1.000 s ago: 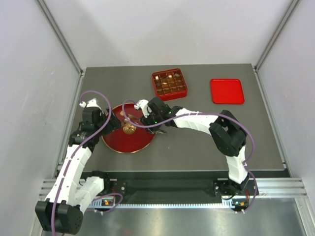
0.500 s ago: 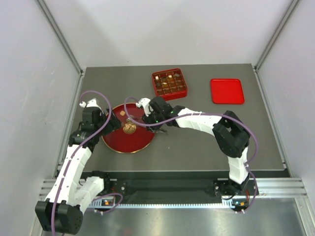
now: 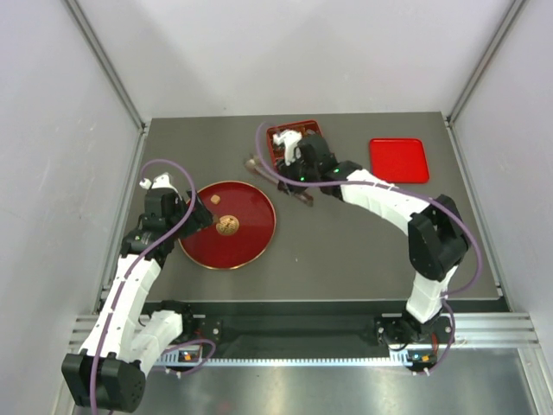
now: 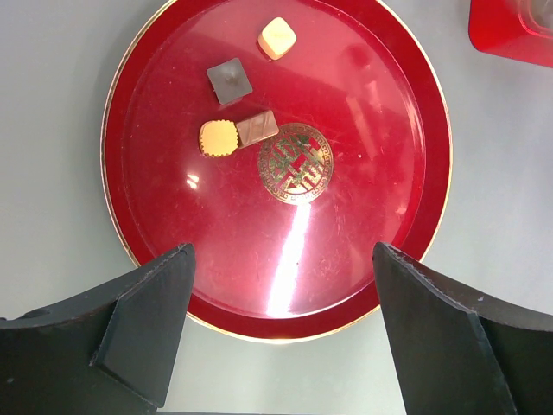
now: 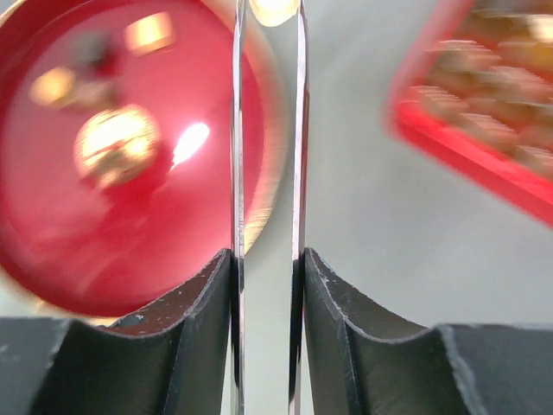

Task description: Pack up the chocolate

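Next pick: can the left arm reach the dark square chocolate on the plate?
Probably yes: the left gripper hangs open at the plate, nothing covers the dark square chocolate, and the right arm is away at the box.

Your left black two-finger gripper: spread wide, arm folded. Your right gripper: arm stretched forward, clamping thin metal tweezers.

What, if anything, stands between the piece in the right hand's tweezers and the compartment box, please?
Nothing visible does. In the right wrist view the tweezers pinch a pale piece at their tips, and only bare table lies between them and the red box at upper right.
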You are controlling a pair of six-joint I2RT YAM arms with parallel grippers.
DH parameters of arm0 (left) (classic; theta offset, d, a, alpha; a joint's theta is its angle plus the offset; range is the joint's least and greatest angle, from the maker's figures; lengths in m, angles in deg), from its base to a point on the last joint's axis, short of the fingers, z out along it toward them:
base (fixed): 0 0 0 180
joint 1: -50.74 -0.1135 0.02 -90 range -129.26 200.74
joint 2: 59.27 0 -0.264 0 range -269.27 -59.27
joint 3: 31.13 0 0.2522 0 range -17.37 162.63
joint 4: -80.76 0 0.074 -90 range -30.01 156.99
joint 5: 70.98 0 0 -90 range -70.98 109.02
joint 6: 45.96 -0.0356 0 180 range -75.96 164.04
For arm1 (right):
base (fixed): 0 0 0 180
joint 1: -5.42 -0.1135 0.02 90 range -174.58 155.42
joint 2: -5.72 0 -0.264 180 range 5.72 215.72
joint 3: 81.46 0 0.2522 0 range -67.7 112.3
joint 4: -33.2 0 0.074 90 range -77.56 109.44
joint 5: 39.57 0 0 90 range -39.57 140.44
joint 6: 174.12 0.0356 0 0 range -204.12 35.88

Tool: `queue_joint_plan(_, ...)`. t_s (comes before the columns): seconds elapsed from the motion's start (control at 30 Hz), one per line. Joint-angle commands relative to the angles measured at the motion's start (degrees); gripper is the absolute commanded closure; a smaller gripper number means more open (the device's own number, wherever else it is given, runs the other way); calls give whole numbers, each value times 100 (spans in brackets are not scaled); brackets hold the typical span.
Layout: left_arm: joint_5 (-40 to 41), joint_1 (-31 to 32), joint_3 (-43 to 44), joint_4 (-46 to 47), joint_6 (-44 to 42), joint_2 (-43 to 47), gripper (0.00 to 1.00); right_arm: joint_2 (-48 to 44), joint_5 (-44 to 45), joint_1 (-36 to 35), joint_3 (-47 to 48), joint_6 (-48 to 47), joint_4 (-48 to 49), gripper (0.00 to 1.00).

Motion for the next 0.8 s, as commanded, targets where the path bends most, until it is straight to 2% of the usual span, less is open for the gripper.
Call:
queue_joint_plan(0.0, 96, 20, 121, -11, 2, 114, 11, -187, 524, 456, 481, 39, 128, 65)
queue_joint_plan(0.1, 79, 11, 112, -2, 1, 105, 11, 42, 1235, 912, 762, 145, -21, 65)
queue_joint_plan(0.17, 79, 20, 112, -2, 2, 105, 11, 244, 1325, 1080, 981, 197, -127, 65)
queue_joint_plan(0.4, 87, 11, 112, -2, 2, 87, 11, 692, 1044, 1581, 1439, 277, -286, 65)
queue_joint_plan(0.77, 88, 11, 121, -11, -7, 61, 11, 983, 877, 1634, 1307, 321, -154, 62)
